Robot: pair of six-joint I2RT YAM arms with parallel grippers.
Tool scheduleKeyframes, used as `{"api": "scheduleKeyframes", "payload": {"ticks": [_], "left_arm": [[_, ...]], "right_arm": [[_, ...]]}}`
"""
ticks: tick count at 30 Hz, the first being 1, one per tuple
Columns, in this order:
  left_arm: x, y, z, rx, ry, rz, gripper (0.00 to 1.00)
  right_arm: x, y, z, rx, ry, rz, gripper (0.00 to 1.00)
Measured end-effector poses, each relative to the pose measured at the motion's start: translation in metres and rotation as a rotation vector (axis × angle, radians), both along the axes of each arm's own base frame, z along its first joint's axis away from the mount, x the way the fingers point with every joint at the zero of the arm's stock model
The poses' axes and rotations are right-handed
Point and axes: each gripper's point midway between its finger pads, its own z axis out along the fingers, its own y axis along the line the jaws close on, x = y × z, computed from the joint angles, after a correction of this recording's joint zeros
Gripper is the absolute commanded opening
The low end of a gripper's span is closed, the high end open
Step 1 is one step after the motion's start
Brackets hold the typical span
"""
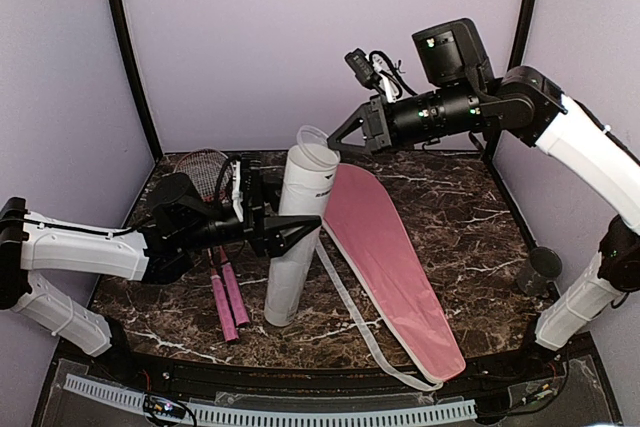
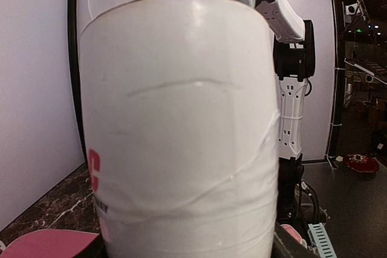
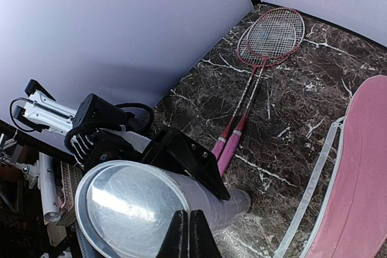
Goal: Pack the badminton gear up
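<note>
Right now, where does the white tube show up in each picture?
Top external: the tube stands at centre.
Left wrist: it fills the frame.
Right wrist: bottom left, seen from above.
Shared landmark: the pink bag, beside it in all three.

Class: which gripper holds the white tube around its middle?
The left gripper: it clasps the white tube mid-height, whereas the right gripper pinches the clear lid at the tube's top.

The white tube [image 1: 298, 247] looks like smooth, faintly glossy card with a clear plastic cap [image 3: 130, 200], the pink bag [image 1: 390, 257] like matt cloth, and the table [image 1: 470, 217] like polished dark marble.
</note>
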Motion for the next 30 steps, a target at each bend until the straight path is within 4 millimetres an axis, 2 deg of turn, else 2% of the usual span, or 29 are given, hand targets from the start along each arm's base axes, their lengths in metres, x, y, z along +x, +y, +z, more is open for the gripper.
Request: {"api": "scheduleKeyframes", "payload": {"ticks": [8, 11, 16, 24, 30], "left_arm": [[-0.0006, -0.0001, -0.0001, 0.0, -0.001, -0.003, 0.67], [-0.0006, -0.0001, -0.0001, 0.0, -0.001, -0.004, 0.67], [-0.0008, -0.0002, 0.0002, 0.001, 0.0, -0.005, 0.67], [-0.0007, -0.0008, 0.0001, 0.004, 0.002, -0.007, 0.67], [-0.0008, -0.0008, 0.0001, 0.005, 0.002, -0.008, 0.67]], "right_arm": [[-0.0001, -0.001, -0.002, -0.01, -0.002, 0.0, 0.22], [0.0001, -0.001, -0.0019, -0.009, 0.0, -0.003, 0.32], [0.0016, 0.0004, 0.0, 0.003, -0.001, -0.009, 0.41], [0.003, 0.0051, 0.0077, 0.04, -0.012, -0.005, 0.47], [0.0053, 0.0083, 0.0008, 0.026, -0.001, -0.007, 0.48]]}}
